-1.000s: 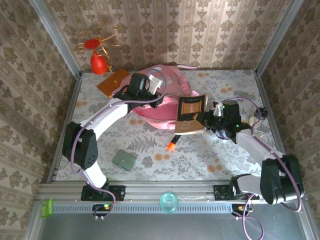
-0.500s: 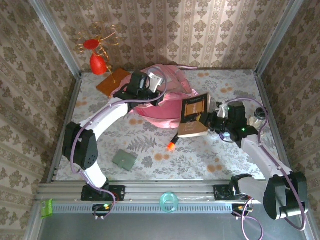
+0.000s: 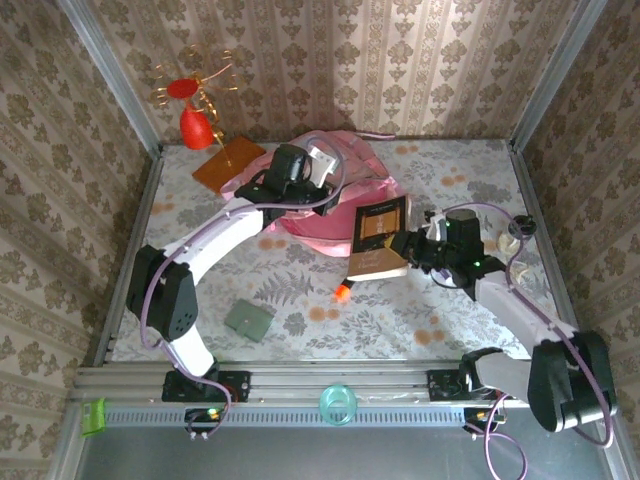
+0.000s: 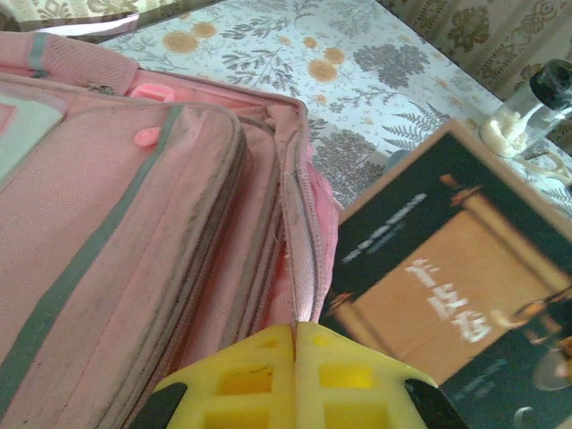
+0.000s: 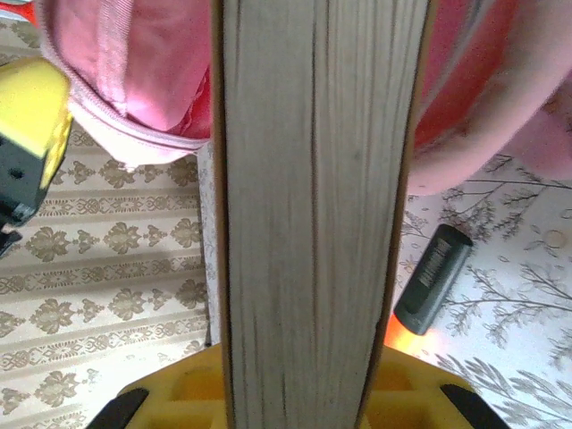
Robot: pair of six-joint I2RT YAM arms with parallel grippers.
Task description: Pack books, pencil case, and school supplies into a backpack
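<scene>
**A:** Which step are we on?

**B:** Loading a book. The right gripper [image 3: 408,246] pinches the book [image 3: 380,233] across its thickness, one jaw on each cover. Its wrist view looks straight along the pale page edge. The book hangs tilted over the middle of the table [image 3: 450,310], its left side just beside the backpack [image 3: 335,195]. Whether they touch I can't tell.

**A:** And the backpack?

**B:** It lies toward the middle of the table's far edge. The left gripper [image 4: 295,344] has its fingers pressed together on the lip of the zip opening, with the book just to the right of that slit.

**A:** What does the next move call for?

**B:** I'd judge the book must turn edge-on to the opening and slide in leftward, under the pinched lip. The gap looks narrow. A corner could snag on the zip, or push the soft backpack away instead of entering.

**A:** What's the book like?

**B:** A fairly thick paperback with a dark cover, an orange-brown panel, pale lettering and a tan border. It looks stiff enough, I think, to be pushed from one side without buckling.

**A:** Anything else waiting?

**B:** A marker [image 3: 346,284], black with an orange end, lies on the table just nearer than the book, so the packing isn't finished.
</scene>
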